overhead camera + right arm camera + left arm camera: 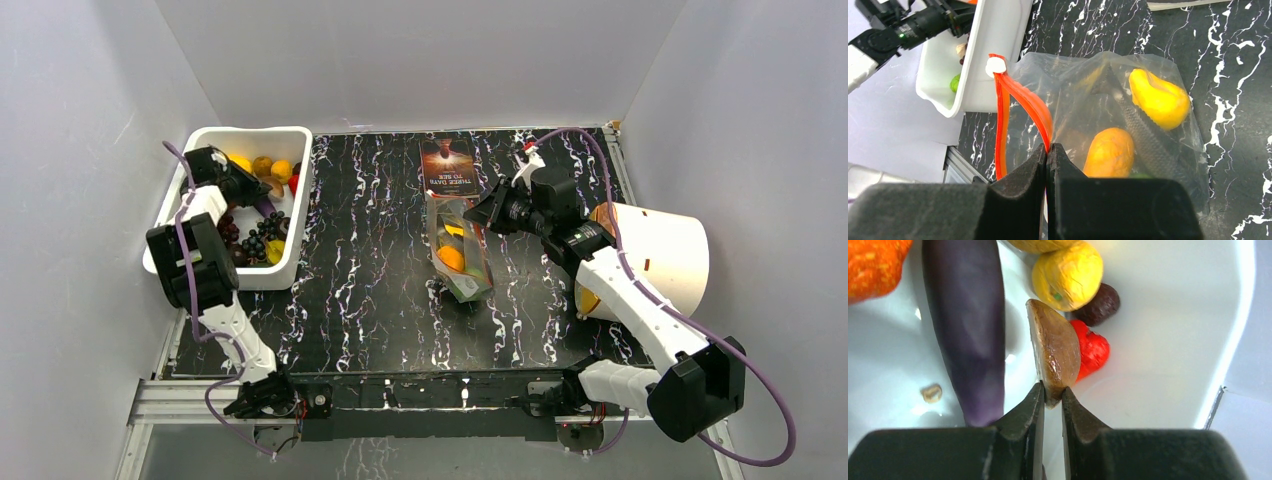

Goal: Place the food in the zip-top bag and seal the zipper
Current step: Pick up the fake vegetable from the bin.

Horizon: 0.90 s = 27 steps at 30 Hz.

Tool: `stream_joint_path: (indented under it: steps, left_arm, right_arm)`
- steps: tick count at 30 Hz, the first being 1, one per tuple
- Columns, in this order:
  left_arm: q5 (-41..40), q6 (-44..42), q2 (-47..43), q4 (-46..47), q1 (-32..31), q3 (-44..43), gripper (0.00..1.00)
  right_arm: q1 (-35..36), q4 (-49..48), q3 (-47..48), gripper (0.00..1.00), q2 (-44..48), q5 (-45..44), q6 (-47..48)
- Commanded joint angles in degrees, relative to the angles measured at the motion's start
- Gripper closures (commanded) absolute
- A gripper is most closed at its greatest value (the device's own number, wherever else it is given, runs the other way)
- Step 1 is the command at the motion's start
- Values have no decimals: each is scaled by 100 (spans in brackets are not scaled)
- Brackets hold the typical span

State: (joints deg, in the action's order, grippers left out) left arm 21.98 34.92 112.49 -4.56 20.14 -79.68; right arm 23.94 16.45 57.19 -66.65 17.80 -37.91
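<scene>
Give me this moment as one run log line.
left gripper: shut on brown food piece in white tub | right gripper: shut on zipper, zip-top bag open | in bag: yellow piece, orange piece

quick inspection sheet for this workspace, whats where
surface: black white-veined table
job's things: zip-top bag lies mid-table, zipper parted; yellow piece and orange piece inside; more food in white tub
clutter: booklet behind bag; white drum at right
grippers: left gripper shut on brown food piece over tub; right gripper shut on zipper
cables: purple cable along each arm
surroundings: plain white walls
</scene>
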Motion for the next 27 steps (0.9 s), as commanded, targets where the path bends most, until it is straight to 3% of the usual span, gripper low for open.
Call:
stream_joint_path:
  steps: [1,12,23,27]
  left_arm:
    - [230,63,-1051,-91,-1,280,100]
    - [255,-20,-2638,-1037,-79,682,100]
    - [788,151,-3716,-1101,-1043,947,100]
    - [1049,-157,-3909,-1322,-1516,997,100]
  right_arm:
    - [16,-213,-11,100,151,-225,-162]
    - [33,-283,-25,100,148,357,-448]
    - [82,-439,202,100,-51,476,-698]
    - [102,-562,285,100,-190,361,-785]
